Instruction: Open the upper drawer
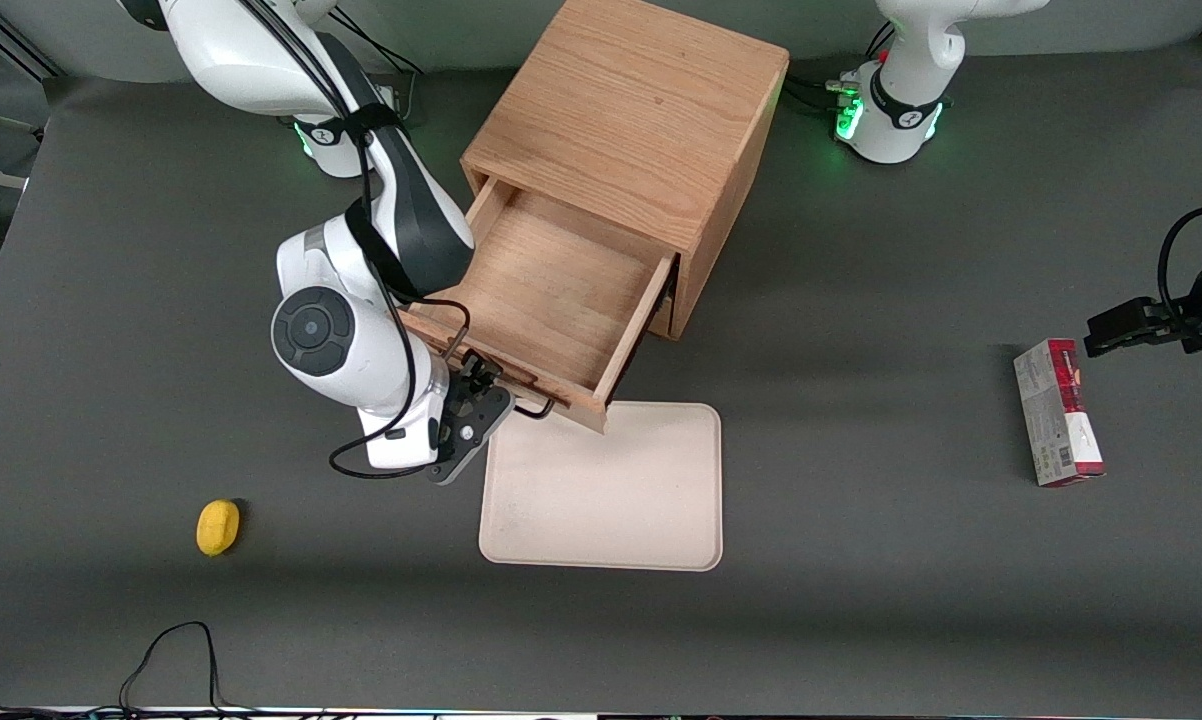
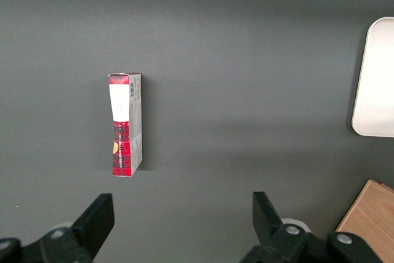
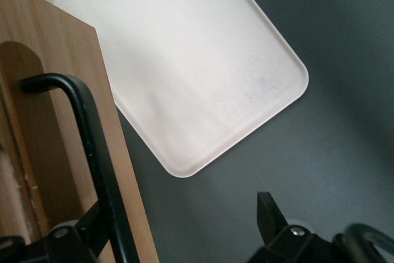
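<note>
The upper drawer [image 1: 551, 290] of the wooden cabinet [image 1: 631, 110] stands pulled far out, its tray bare inside. Its thin black bar handle [image 1: 534, 408] runs along the drawer front, which faces the front camera. My right gripper [image 1: 479, 392] is at the handle's end toward the working arm's side. In the right wrist view the gripper [image 3: 181, 220] is open, with its fingers wide apart. The handle [image 3: 98, 164] and the drawer front [image 3: 49, 90] lie next to one finger [image 3: 92, 226]. The other finger [image 3: 268, 215] is over the bare table. Nothing is clamped.
A cream tray [image 1: 606, 485] lies on the table just in front of the open drawer, also in the right wrist view [image 3: 184, 60]. A yellow lemon-like object [image 1: 218, 526] lies toward the working arm's end. A red and white box [image 1: 1058, 412] lies toward the parked arm's end.
</note>
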`<state>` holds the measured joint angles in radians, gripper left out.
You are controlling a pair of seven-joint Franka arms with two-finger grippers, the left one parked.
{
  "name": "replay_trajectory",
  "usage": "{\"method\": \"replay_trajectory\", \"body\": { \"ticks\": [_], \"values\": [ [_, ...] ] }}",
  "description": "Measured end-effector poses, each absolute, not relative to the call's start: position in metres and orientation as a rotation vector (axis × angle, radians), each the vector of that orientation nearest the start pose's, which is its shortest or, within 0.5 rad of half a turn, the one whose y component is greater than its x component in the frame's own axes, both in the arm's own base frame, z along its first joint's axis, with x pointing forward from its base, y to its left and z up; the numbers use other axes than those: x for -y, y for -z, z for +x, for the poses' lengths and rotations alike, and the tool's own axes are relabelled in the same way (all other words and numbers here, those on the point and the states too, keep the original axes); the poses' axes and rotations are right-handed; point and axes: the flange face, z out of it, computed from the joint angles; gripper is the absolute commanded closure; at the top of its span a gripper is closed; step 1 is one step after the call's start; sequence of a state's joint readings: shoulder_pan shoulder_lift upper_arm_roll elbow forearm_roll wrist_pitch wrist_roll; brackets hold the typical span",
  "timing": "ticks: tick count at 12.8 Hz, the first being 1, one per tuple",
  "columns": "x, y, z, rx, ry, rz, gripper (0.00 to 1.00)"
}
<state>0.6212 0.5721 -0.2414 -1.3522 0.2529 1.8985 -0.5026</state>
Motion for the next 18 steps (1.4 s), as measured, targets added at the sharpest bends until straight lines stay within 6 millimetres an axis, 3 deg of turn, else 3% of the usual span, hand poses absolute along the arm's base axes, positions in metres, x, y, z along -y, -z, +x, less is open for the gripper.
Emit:
{"method": "replay_trajectory", "body": {
  "ticks": [5, 9, 13, 18],
  "values": [
    [-0.295, -0.398, 0.659, 1.191, 0.017, -2.795, 0.0],
    [-0.295, -0.404, 0.661, 1.194, 0.004, -2.793, 0.0],
    [-0.284, -0.458, 0.665, 1.199, -0.004, -2.807, 0.0],
    [-0.222, -0.545, 0.655, 1.109, 0.0, -2.912, 0.0]
  ]
}}
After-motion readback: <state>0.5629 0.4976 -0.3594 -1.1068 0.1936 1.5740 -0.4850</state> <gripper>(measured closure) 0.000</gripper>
